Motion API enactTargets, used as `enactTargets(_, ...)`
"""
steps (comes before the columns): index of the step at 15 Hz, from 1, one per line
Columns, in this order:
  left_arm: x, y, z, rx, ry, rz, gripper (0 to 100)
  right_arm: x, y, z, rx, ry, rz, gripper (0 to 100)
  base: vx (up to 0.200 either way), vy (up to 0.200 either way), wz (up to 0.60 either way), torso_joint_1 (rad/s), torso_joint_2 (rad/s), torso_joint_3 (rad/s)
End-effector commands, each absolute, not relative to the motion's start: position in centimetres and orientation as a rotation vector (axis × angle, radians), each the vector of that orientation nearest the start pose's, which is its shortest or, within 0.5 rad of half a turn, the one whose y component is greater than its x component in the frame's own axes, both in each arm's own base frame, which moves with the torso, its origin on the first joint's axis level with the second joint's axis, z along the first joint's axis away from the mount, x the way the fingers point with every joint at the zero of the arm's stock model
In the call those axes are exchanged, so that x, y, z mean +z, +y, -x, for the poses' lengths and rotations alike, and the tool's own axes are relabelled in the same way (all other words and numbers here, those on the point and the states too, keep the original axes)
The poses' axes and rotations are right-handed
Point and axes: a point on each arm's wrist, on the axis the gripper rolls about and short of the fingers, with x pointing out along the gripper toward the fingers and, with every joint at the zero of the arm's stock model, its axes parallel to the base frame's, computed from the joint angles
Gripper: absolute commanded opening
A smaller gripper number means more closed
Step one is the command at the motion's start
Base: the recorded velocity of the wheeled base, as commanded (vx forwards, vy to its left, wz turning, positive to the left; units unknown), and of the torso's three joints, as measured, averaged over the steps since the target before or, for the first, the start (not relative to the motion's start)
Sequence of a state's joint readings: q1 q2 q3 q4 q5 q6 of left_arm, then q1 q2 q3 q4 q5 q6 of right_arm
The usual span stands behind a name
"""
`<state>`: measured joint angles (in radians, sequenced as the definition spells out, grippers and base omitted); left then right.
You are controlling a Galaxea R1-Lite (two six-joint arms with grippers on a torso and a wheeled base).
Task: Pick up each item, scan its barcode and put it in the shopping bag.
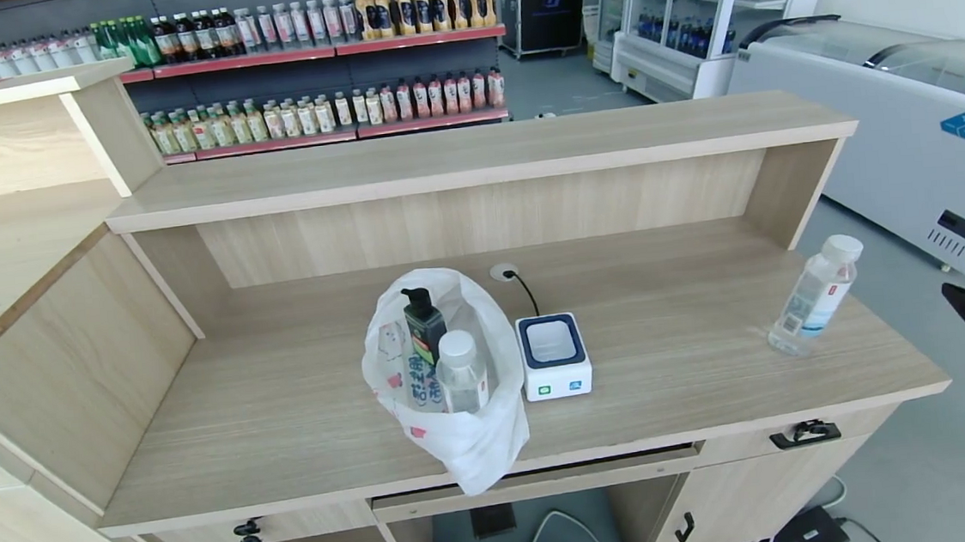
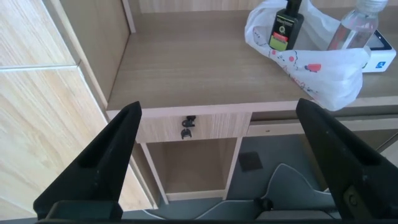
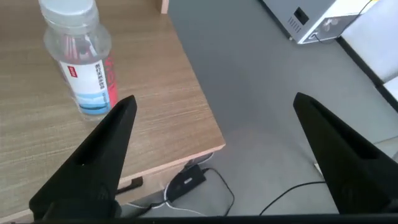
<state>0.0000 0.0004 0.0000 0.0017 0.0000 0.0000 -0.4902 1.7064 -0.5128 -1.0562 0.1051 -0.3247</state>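
Note:
A white shopping bag (image 1: 460,428) stands near the counter's front edge, its mouth open. Inside it are a dark pump bottle (image 1: 424,323) and a clear capped bottle (image 1: 461,372). Just right of the bag sits the white and blue barcode scanner (image 1: 553,356). A clear water bottle (image 1: 816,295) with a white cap stands upright near the counter's right end. My right gripper (image 3: 214,158) is open and holds nothing; it hangs off the counter's right edge, over the floor, apart from that bottle (image 3: 81,62). My left gripper (image 2: 217,168) is open and holds nothing, out in front of the counter's left front corner, short of the bag (image 2: 311,56).
The wooden counter (image 1: 670,359) has a raised back shelf and side walls. A cable runs from the scanner to a hole at the back. Drawer handles (image 1: 804,433) sit under the front edge. A chest freezer (image 1: 910,125) stands to the right, drink shelves behind.

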Motion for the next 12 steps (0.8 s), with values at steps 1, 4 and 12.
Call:
enactTargets(1,7.5,0.0,2.3,0.000,0.002,0.000,100,11.9,-13.5,-25.3,-0.345,0.262,0.275,100,0.000,0.000,0.00,0.000,0.00,0.000)
enactTargets(4,7.5,0.0,2.3,0.000,0.002,0.000,100,11.3,-13.9,-27.7,-0.319,0.241,0.285,100,0.000,0.000,0.00,0.000,0.00,0.000)
enactTargets(12,7.5,0.0,2.3,0.000,0.003,0.000,100,10.2,-12.9,-30.7,-0.182,0.210,0.278,100,0.000,0.000,0.00,0.000,0.00,0.000)
